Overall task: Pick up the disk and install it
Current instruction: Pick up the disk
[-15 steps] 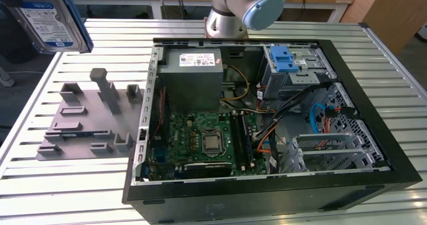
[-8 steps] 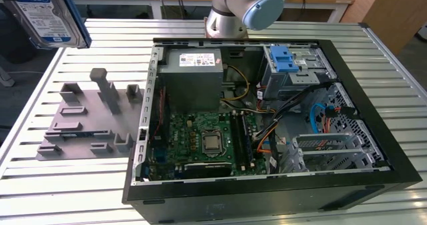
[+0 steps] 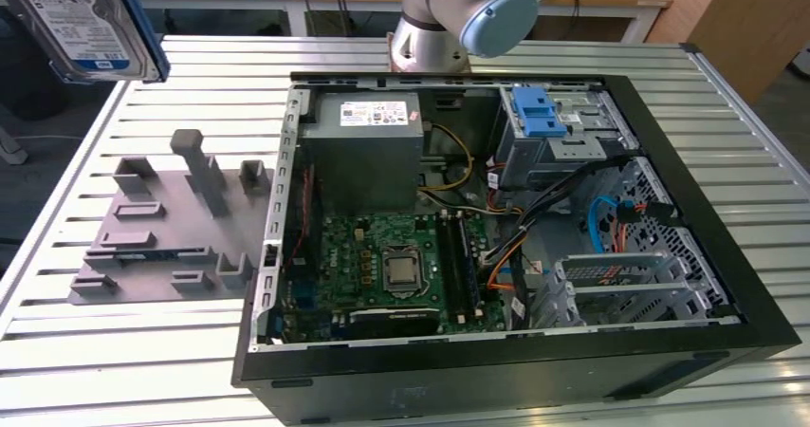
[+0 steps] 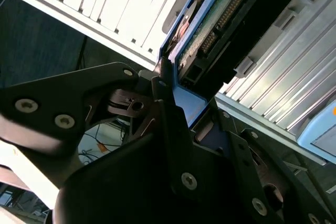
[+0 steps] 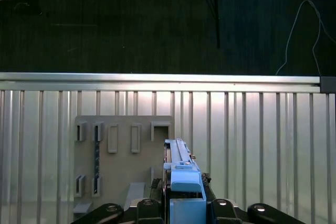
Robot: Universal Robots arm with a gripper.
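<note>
The disk [image 3: 86, 21], silver with a blue-and-white label and a blue carrier frame, hangs high over the table's far corner at the exterior view's left, well apart from the open computer case [image 3: 658, 351]. In the first wrist view the disk [image 5: 181, 169] stands edge-on, rising from between the black fingers of my gripper [image 5: 184, 208]. The second wrist view shows my gripper [image 4: 181, 103] shut on the blue frame of the disk [image 4: 226, 19], with the disk's green circuit board and connector facing the camera.
A grey fixture plate [image 3: 152, 232] with upright slots lies on the slatted metal table [image 3: 127, 370], beside the case. Inside the case are a grey power supply [image 3: 367, 152], a motherboard [image 3: 393, 266] and a blue drive bay [image 3: 547, 121]. The arm's base [image 3: 437, 28] stands behind the case.
</note>
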